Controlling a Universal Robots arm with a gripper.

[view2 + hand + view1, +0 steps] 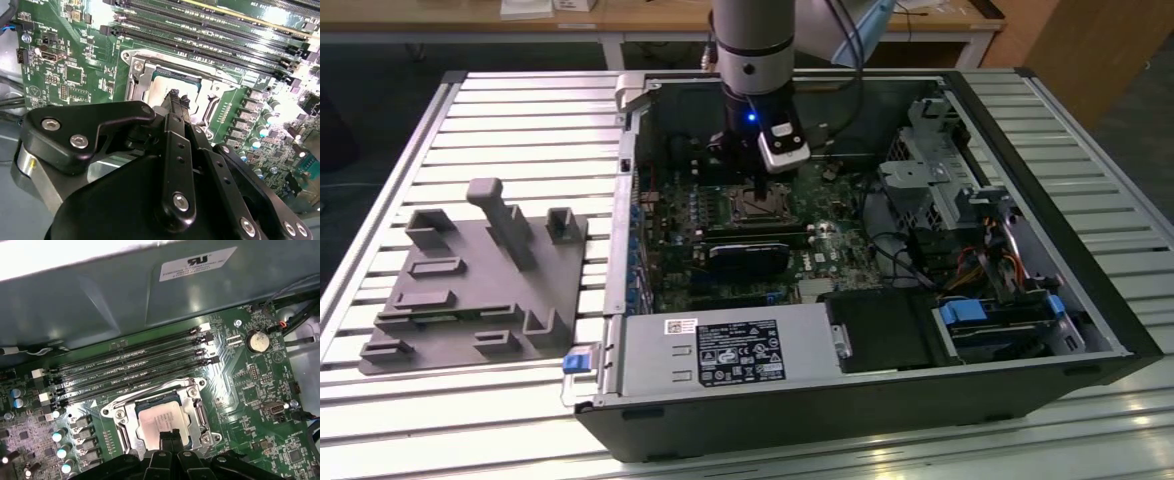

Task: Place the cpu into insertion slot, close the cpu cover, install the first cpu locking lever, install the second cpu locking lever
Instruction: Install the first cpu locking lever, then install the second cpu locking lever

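hand (170, 436) pressed together over cpu (161, 421) | cpu sits in insertion slot (196, 412) | risk: fingertips scraping chip if lowered off-centre

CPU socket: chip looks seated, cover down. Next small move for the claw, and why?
Probably a short descent toward the socket's edge to work a locking lever. In both wrist views the cpu sits in the insertion slot with the cpu cover framing it, and the claw, fingertips together, hovers at its near edge.
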